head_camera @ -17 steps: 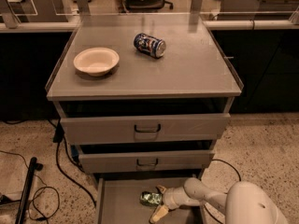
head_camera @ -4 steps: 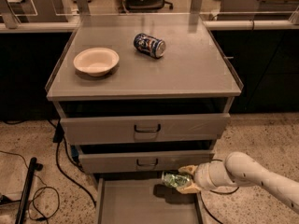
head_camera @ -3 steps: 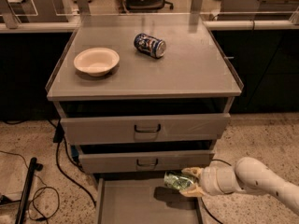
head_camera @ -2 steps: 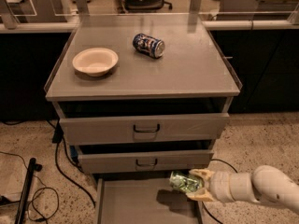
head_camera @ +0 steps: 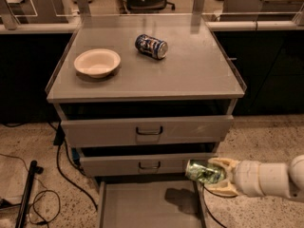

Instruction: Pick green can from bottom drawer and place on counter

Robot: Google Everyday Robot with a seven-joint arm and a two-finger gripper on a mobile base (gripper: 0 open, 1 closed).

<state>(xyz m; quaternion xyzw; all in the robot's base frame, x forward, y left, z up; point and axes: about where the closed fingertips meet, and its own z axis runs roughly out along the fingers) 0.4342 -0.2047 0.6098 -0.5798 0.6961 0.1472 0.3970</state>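
Camera view looks down on a grey drawer cabinet from the front. The end effector [head_camera: 211, 176] sits low on the right, just in front of the cabinet's lower right corner, at the end of a thick white arm [head_camera: 268, 178] that reaches in from the right edge. Its two pale fingers [head_camera: 222, 163] are closed around the green can [head_camera: 199, 171], one above and one below. The can lies on its side in the grip, with one end pointing left. It is held in the air above the right side wall of the bottom drawer [head_camera: 142, 208], which is pulled out; a dark shadow [head_camera: 178, 201] falls on the drawer's bare floor beneath the can. The can touches neither the drawer floor nor the counter [head_camera: 199, 75].

The middle drawer [head_camera: 118, 164] stands slightly out, with the can just in front of its right end. The top drawer [head_camera: 190, 127] above it is also a little out. On the counter, a pale bowl [head_camera: 97, 62] sits upright at the left. A blue-and-white can [head_camera: 151, 46] lies on its side near the middle back, apart from the bowl. Dark cables [head_camera: 45, 201] and a black pole [head_camera: 26, 196] lie on the speckled floor [head_camera: 266, 137] to the left of the cabinet.
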